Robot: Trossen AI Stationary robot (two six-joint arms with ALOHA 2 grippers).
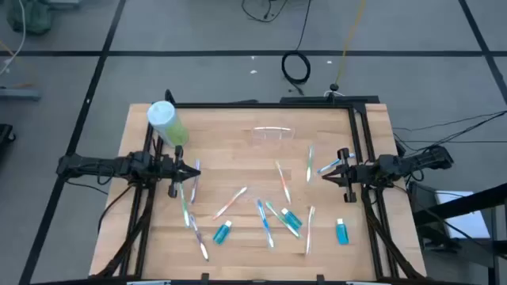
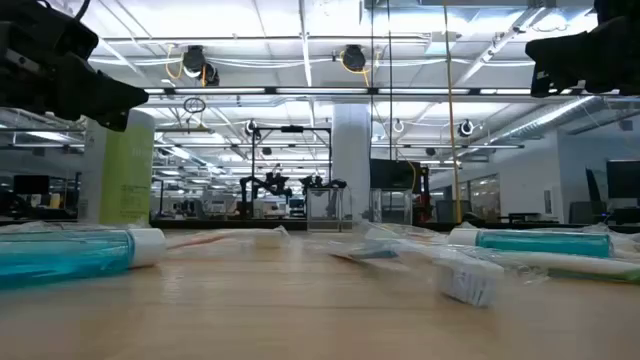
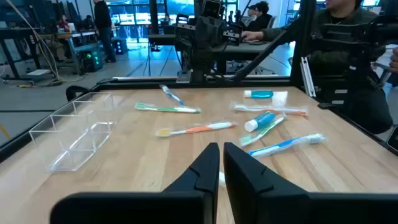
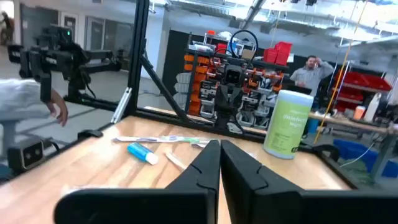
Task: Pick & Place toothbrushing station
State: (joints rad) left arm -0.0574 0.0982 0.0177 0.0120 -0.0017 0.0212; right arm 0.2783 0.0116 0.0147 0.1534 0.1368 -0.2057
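Note:
Several thin toothbrushes (image 1: 238, 202) (white, blue, green, orange) and three white-capped teal tubes (image 1: 222, 232) lie flat, scattered over the wooden table. A small clear plastic box (image 1: 273, 136) lies toward the far edge; it also shows in the left wrist view (image 3: 74, 134). My left gripper (image 1: 196, 170) hovers at the table's left side, fingers shut and empty (image 3: 221, 158). My right gripper (image 1: 323, 176) hovers at the right side, shut and empty (image 4: 219, 155), above a blue toothbrush (image 1: 329, 166). Both grippers are well above the table in the low view.
A tall green bottle with a white cap (image 1: 168, 123) stands at the far left corner, close to my left arm. A black frame (image 1: 360, 127) runs along the table's far and right edges. People sit at desks beyond the table (image 3: 348, 37).

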